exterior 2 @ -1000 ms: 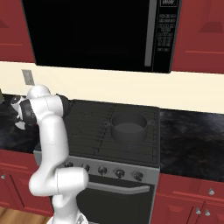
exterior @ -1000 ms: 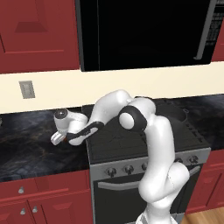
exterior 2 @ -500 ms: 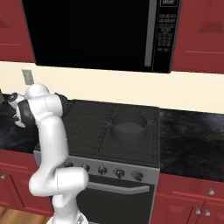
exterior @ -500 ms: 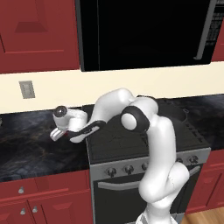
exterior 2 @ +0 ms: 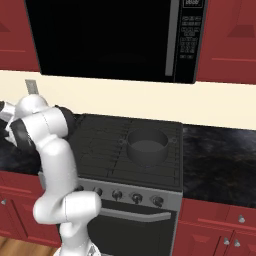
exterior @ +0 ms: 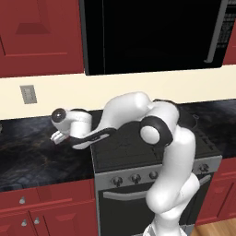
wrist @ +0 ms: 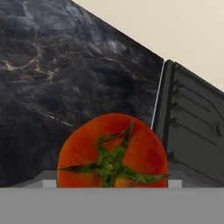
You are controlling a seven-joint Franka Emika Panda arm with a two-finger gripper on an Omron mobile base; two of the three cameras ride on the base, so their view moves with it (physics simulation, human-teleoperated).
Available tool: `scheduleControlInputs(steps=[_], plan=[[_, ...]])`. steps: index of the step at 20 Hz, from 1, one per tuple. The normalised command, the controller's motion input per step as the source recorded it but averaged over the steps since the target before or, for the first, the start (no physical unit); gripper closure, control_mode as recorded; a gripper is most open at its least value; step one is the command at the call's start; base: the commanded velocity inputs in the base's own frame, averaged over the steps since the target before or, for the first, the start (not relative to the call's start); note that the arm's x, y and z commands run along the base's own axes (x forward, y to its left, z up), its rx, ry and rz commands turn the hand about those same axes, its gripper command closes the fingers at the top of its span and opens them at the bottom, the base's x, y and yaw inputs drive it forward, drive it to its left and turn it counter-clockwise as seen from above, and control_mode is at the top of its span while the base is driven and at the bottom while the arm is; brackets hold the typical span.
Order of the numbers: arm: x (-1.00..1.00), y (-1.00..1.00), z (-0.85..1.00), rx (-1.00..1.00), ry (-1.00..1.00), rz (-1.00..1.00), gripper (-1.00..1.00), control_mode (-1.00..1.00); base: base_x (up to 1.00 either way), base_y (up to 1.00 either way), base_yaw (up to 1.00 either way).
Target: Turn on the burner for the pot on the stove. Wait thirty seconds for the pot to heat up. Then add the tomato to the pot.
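**Gripper state.** Gripper (exterior: 57, 137) hangs low over the counter (exterior: 32, 152), just left of the stove (exterior 2: 105, 145), wrist pointing down and away from the stove. Hand view: tomato (wrist: 112, 153) sits dead centre at the bottom edge, calyx facing the cam, i.e. right in the finger line. Fingertips are clamped on the fruit. No contact w/ the counter under the tomato.

**Task thing.** Tomato is left of the stove, near its left edge and above the dark counter. Pot (exterior 2: 147, 145) stands on a rear grate, toward the stove's right side, well apart from the tomato. Flame status not readable.

**Step in hand (judged).** Tomato gripped and lifted; transfer to the pot.

**Procedure, recommended:**
1. Keep the tomato centred btwn the pads; keep the grip across its widest girth, not near the calyx, since a round, smooth body will squirt out if pinched high or low.
2. Hold w/ light force only; soft fruit.
3. Keep it lifted during any sideways travel, to clear the stove's raised edge and grates.
4. Traverse right across the stove, staying above pot rim height.
5. Let go low inside the pot, centred, so it doesn't bounce off the rim.

**Caution.** Elbow swings over the knob row (exterior 2: 117, 195) during the traverse; keep clearance.
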Motion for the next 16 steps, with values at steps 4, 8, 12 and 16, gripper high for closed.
scheduleControlInputs(steps=[4, 8, 12, 16], plan=[[-0.99, -0.63, 0.68, 0.11, -0.05, -0.28, 1.00, -1.00, 0.00, 0.00, 0.00], [-1.00, -0.85, 0.71, 0.16, -0.09, -0.26, 1.00, -1.00, 0.00, 0.00, 0.00], [-1.00, -0.89, 0.95, 0.21, -0.09, -0.21, 1.00, -1.00, 0.00, 0.00, 0.00], [-1.00, -0.86, 1.00, 0.21, -0.03, -0.13, 1.00, -1.00, 0.00, 0.00, 0.00]])
